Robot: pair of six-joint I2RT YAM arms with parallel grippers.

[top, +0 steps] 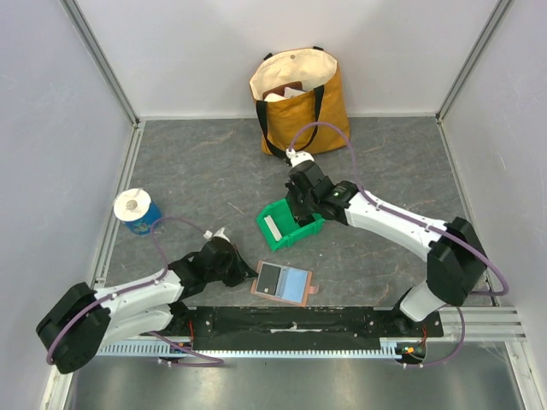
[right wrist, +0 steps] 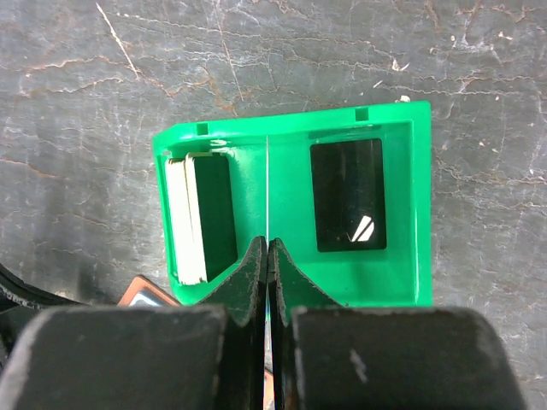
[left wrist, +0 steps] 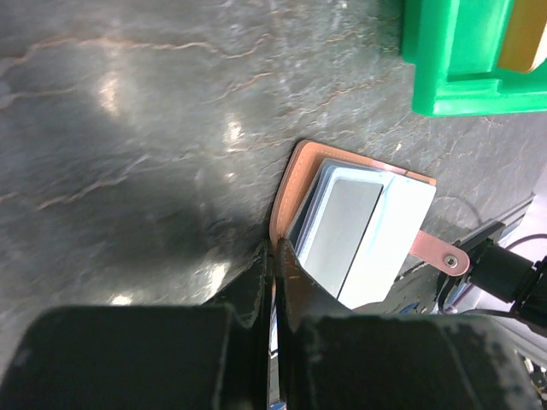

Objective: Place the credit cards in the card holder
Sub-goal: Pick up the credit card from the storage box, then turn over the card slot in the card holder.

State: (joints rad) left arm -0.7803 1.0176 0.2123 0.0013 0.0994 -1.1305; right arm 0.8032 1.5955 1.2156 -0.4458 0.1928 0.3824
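Terracotta-brown card holder (top: 282,282) is lying open and flat on the surface (top: 197,171), close to the near edge between your two arms, with its light blue lining facing up. The snap tab (left wrist: 440,254) sticks out on the side away from your left claw (left wrist: 273,256). One half of the lining has a grey panel (left wrist: 340,224) on it. Honestly I can't tell if that's a card already in there or just a pocket window.

Your left claw is pinched fully closed with the holder's edge between the fingers. Its tips sit right at the holder's brown edge, gripping it as far as the wrist view shows.

The loose cards you can be sure of are in the green bin (right wrist: 291,128), which sits just beyond the holder. The white card (right wrist: 184,218) stands on its edge against the bin's left wall in the right wrist view. There's a dark patch beside it that might be shadow or another card, too murky to call. The dark card (right wrist: 346,195) lies flat on the bin floor on the other side, glossy with a little glint on it.

Your right claw (right wrist: 267,249) is also closed tight, on a thin card seen edge-on. It's over the far part of the bin, lined up between the two cards. Whether it touches the bin I can't say.

Further out there's a mustard tote bag (top: 329,111) at the back wall and a blue-and-white roll (top: 137,207) off to the left.
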